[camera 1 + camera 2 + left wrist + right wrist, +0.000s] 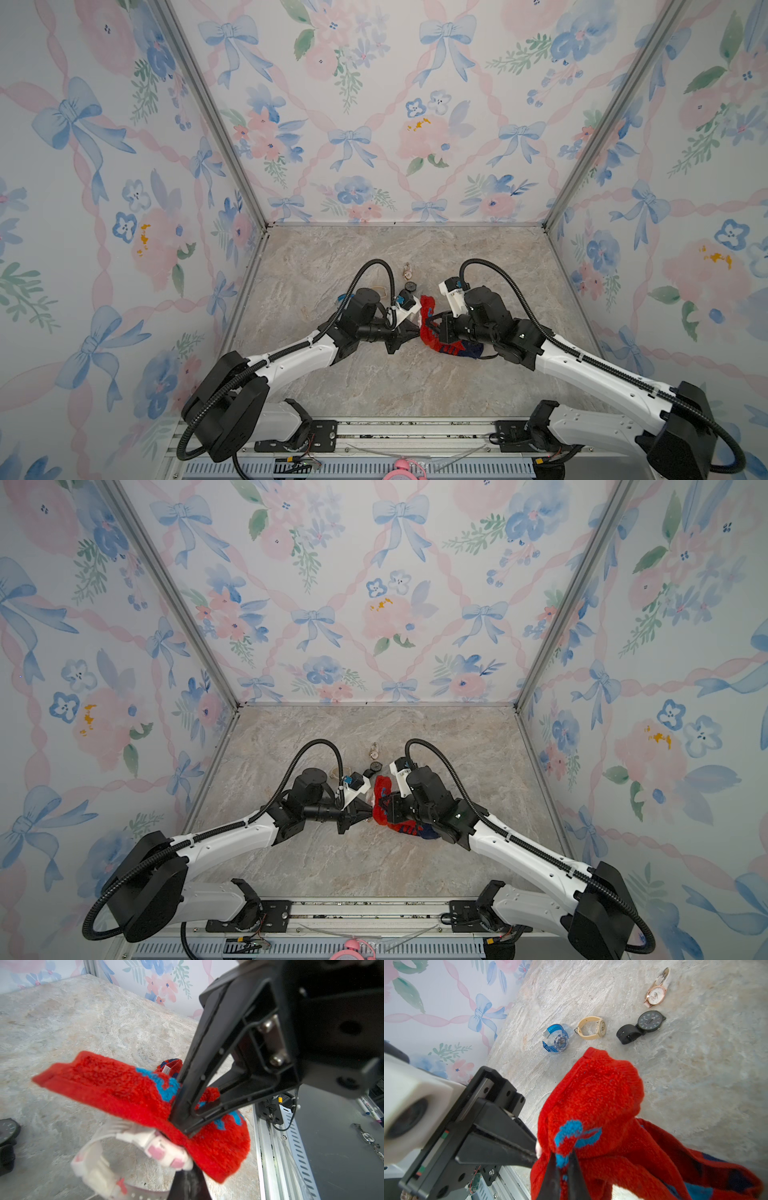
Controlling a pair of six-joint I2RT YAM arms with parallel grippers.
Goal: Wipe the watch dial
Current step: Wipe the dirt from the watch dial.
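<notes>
The white-and-pink plastic watch (162,1145) is clamped by the left gripper (534,1152), at 9 o'clock of the red fluffy cloth (427,308) pinched by the right gripper (564,1164); it could be dislodged by hard rubbing.

Staged robot test booth, floral bow-print wall panels (374,124) in aluminium framing (237,166), marble-look tabletop (374,386), arm mounting rail (415,430) along lower edge.
</notes>
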